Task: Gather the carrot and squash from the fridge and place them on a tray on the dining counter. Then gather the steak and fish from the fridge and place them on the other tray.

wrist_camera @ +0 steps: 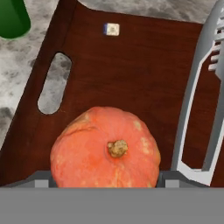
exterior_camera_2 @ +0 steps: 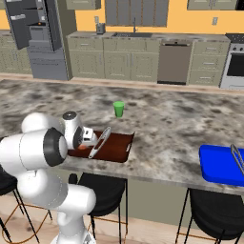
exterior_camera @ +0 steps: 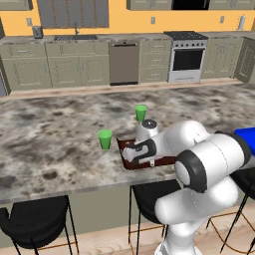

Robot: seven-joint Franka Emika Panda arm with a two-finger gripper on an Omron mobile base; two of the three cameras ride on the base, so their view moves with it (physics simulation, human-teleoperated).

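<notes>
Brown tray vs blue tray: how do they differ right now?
1. The brown tray is dark wood-coloured; the blue tray is bright blue.
2. The brown tray holds an orange squash, with the gripper over it; the blue tray shows no food.
3. The brown tray sits near the green cup; the blue tray lies far to the right.
Both rest on the counter, each with a grey utensil.

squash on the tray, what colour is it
Orange with pale speckles and a tan stem, the round squash sits on the dark brown wooden tray; clearest in the hand view.
</notes>
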